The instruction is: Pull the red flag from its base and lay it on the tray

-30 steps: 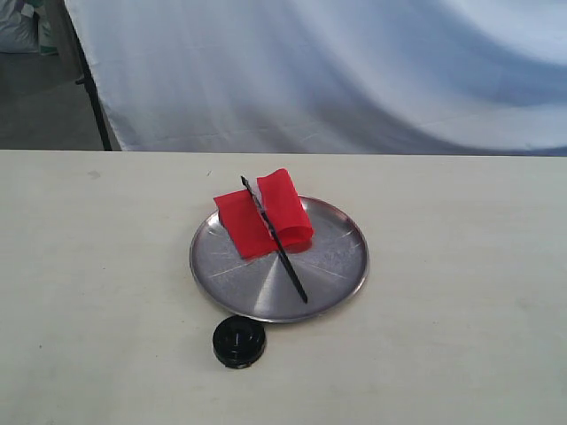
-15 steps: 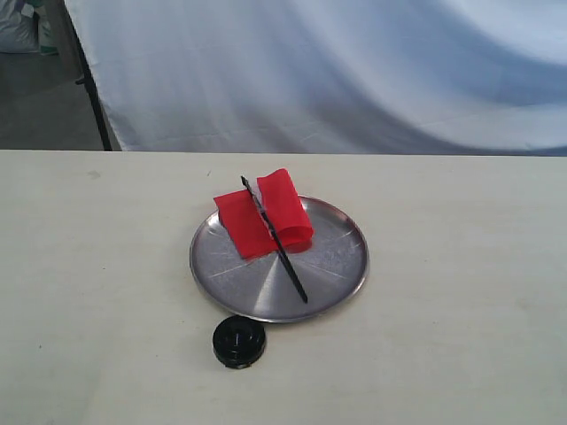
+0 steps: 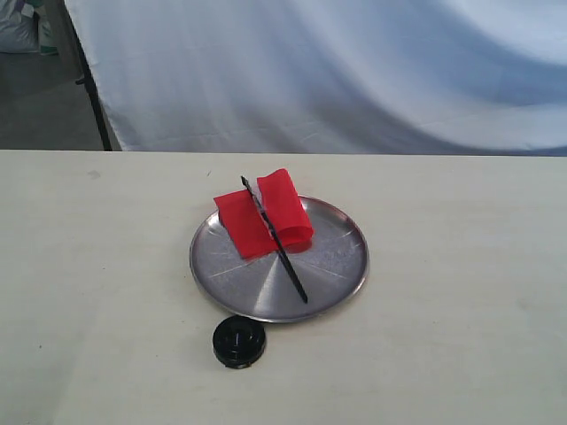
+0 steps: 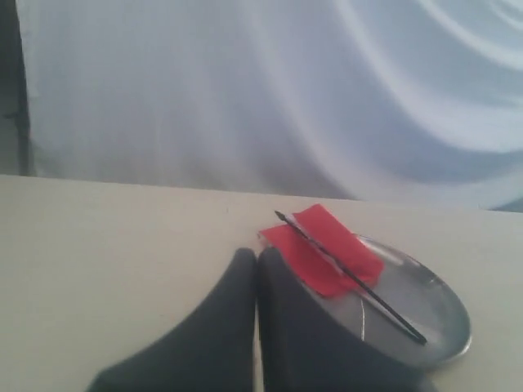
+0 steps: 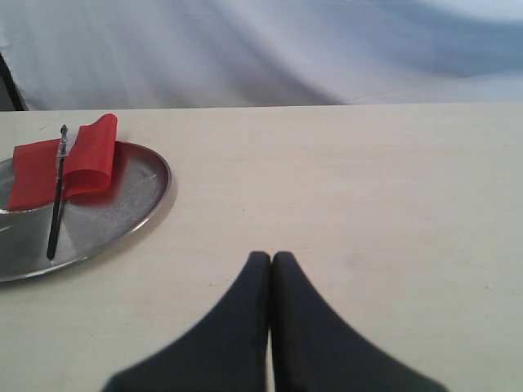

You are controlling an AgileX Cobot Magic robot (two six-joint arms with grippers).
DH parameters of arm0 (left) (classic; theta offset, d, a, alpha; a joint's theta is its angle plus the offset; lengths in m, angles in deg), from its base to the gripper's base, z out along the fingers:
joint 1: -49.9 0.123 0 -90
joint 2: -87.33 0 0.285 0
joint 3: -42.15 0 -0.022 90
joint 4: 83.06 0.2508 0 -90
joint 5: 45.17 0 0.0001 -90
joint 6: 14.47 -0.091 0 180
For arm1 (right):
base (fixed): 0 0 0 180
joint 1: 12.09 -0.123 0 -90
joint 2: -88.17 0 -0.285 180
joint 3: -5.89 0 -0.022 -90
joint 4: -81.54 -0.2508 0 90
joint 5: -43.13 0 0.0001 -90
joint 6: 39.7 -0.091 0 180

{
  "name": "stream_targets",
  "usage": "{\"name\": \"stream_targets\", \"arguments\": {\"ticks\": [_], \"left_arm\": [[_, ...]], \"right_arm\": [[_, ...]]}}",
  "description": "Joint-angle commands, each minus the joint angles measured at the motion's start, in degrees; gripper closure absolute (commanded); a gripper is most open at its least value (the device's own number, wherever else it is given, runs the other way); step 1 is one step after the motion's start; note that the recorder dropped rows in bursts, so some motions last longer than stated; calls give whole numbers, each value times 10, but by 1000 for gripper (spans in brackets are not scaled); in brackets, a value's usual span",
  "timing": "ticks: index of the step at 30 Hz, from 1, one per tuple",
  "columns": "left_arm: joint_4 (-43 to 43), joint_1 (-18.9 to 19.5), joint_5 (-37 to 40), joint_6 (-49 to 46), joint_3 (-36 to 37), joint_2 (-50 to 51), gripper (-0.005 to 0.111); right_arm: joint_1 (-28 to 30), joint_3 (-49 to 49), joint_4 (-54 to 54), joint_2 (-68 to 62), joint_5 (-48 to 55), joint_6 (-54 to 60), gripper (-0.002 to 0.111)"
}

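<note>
The red flag (image 3: 266,217) lies on the round silver tray (image 3: 337,266) in the middle of the table, its cloth folded at the far side and its thin black pole running across the tray. Both wrist views also show the red flag (image 4: 323,253) (image 5: 69,163) resting on the tray (image 4: 441,306) (image 5: 131,204). The black round base (image 3: 239,341) stands alone on the table just in front of the tray. My left gripper (image 4: 257,255) is shut on nothing, well back from the tray. My right gripper (image 5: 271,257) is shut on nothing, well clear of the tray. Neither gripper appears in the exterior view.
A white cloth backdrop (image 3: 337,80) hangs behind the table's far edge. A dark stand leg (image 3: 93,97) shows at the back left. The cream tabletop (image 3: 461,301) spreads wide on both sides of the tray.
</note>
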State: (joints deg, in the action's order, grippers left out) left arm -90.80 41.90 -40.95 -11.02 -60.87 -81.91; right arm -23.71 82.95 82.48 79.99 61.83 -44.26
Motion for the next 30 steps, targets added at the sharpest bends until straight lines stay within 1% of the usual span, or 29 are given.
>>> {"name": "stream_targets", "arguments": {"ticks": [1,4,7,10,12,16,18,19,22,30], "left_arm": [[227,1,-31,239,2,-4,107],[288,1,-50,290,2,-4,107],[291,1,-45,290,2,-4,107],[280,1,-11,279,2,-4,107],[239,1,11,229,2,-4,107],[77,1,16,48,2,-4,107],[18,1,21,-17,2,-4,107],[4,1,26,-30,2,-4,107],[1,1,43,-35,2,-4,107],[1,1,47,-35,2,-4,107]], "right_arm": [[0,2,5,4,-3,1,108],[0,2,5,4,-3,1,108],[0,2,5,4,-3,1,108],[0,2,5,4,-3,1,108],[0,2,5,4,-3,1,108],[0,2,5,4,-3,1,108],[0,2,5,4,-3,1,108],[0,2,5,4,-3,1,108],[0,2,5,4,-3,1,108],[0,2,5,4,-3,1,108]]}}
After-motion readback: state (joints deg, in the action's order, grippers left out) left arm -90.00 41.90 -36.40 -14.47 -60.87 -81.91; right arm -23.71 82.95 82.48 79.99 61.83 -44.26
